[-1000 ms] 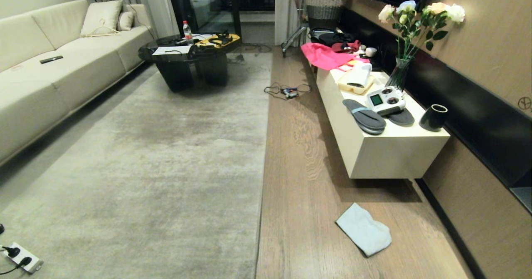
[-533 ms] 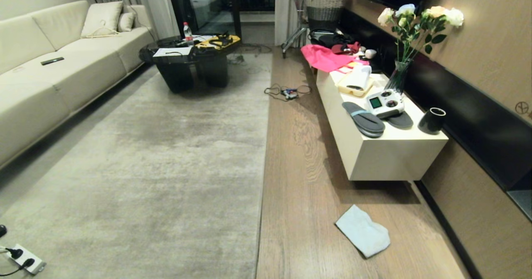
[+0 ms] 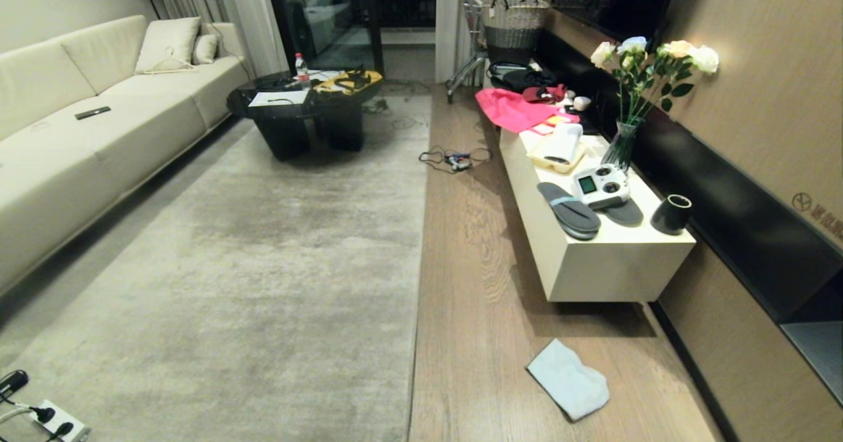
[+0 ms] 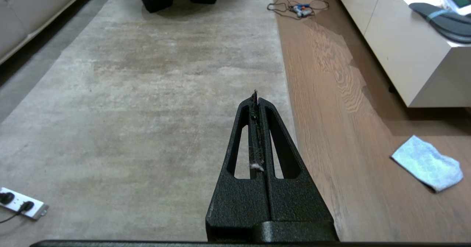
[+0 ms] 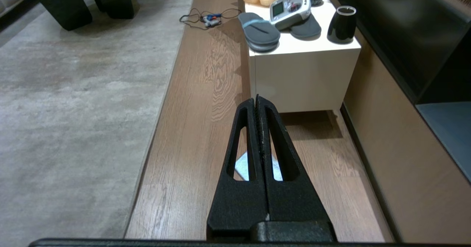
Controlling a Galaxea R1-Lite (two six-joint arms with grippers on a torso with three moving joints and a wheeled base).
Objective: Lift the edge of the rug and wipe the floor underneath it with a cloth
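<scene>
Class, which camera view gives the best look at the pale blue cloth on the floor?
The left wrist view: the cloth lies whole and unobstructed on the floor. The head view shows it whole but smaller; in the right wrist view the right gripper hides most of it.

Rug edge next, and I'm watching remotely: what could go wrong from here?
1. The cloth lies on the floor apart from the rug edge; lifting first leaves nothing to wipe with.
2. The power strip on the rug's near corner could snag.
3. The cable tangle lies beside the far edge.

A home living room: cream sofa (image 3: 99, 119), large rug (image 3: 263, 264), black coffee table (image 3: 303, 109), flower vase (image 3: 622, 145).
</scene>
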